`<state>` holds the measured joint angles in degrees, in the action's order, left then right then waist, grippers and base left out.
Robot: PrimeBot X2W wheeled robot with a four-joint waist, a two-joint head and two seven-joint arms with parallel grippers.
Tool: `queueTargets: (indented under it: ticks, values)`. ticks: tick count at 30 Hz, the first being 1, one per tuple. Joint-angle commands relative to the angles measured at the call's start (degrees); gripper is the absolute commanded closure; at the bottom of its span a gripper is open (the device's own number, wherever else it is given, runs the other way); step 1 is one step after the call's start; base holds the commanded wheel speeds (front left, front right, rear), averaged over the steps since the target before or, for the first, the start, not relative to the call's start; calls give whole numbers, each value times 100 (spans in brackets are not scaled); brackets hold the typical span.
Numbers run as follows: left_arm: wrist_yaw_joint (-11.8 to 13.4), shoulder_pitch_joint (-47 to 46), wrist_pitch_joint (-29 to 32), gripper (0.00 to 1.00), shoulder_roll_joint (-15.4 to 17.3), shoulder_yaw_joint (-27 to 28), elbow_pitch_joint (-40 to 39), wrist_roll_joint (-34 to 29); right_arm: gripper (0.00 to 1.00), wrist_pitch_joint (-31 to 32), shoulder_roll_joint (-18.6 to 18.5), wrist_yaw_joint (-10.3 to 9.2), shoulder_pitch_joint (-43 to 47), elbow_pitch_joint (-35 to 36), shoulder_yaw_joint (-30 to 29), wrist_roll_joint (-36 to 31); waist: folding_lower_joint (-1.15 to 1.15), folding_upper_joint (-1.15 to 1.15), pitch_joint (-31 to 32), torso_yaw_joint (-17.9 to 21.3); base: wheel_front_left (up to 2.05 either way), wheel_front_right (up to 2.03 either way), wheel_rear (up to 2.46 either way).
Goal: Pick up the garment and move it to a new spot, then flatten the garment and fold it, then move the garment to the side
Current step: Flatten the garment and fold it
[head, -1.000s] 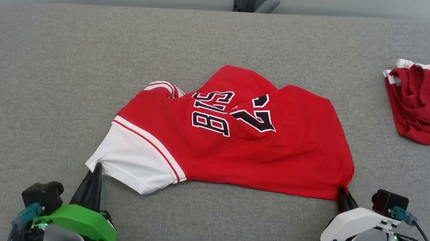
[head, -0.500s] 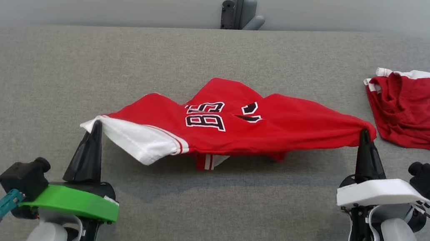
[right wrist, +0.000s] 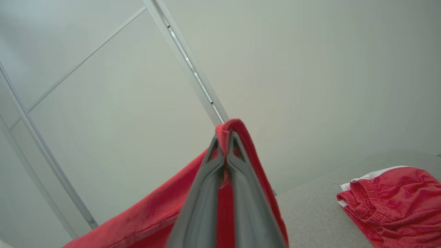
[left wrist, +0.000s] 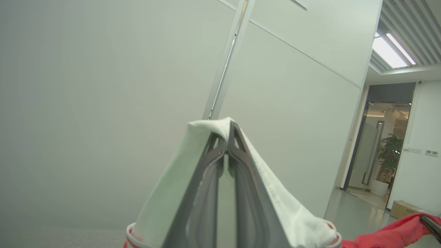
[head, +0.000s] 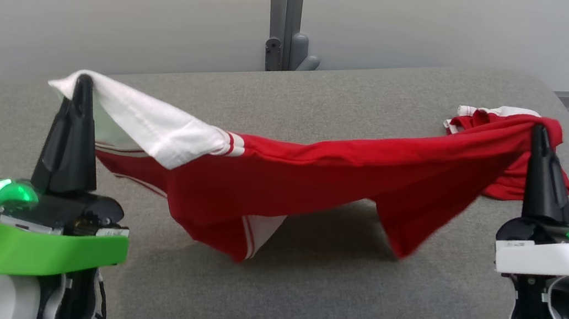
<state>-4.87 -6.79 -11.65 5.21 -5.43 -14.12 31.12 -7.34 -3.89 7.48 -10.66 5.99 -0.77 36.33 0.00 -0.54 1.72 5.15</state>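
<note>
The garment (head: 326,176) is a red jersey with a white sleeve. It hangs stretched between my two grippers above the grey cushioned surface (head: 332,294), sagging in the middle with its lowest folds close to the cushion. My left gripper (head: 84,80) is shut on the white sleeve (left wrist: 293,213), fingers pointing up. At the right, my right gripper (head: 538,131) is shut on the red hem corner (right wrist: 237,129). In both wrist views cloth drapes over the closed fingertips.
A second red garment with white trim (right wrist: 396,203) lies crumpled at the far right of the cushion, partly behind the lifted jersey (head: 504,182). A pale wall with a grey metal post (head: 282,14) stands behind. The cushion's front edge is near my arms.
Both grippers have risen with the jersey, lifting it off the cushion from lying flat to hanging stretched. The head camera has tilted up, so the whole scene has shifted.
</note>
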Motion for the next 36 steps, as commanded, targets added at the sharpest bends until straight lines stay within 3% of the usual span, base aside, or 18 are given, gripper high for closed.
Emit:
queueTargets:
  ticks: [1,13,21,25,29,32,36]
  values:
    - [24,-141,75,100,77,18,-188,-24,100,80,-7,0,73,218,-58,35,0,54,68,61,0,0,0]
    - [92,-1183,907,100,400,-129,-1541,-96,100,973,44,0,-142,1839,-599,-94,0,54,19,85,0,0,0]
    - [43,-2008,1185,100,500,-132,-1067,-39,100,1413,84,1,-689,1632,-546,149,0,54,-691,15,0,0,0]
    - [-30,-3184,1145,100,661,-24,-279,-134,100,1588,87,1,-1825,1046,-343,30,0,54,-1397,22,0,0,0]
    - [-106,-4888,1144,100,901,-94,874,-462,100,1495,19,0,-3643,-70,-189,-468,0,54,-2149,46,0,0,0]
    - [-110,-6267,982,100,993,-217,1898,-852,100,1096,-29,0,-5123,-1202,-141,-967,0,54,-2603,26,0,0,0]
    - [12,-7615,333,100,914,-363,3233,-1350,100,258,-34,0,-6628,-2826,-170,-1572,0,54,-2813,-81,0,0,0]
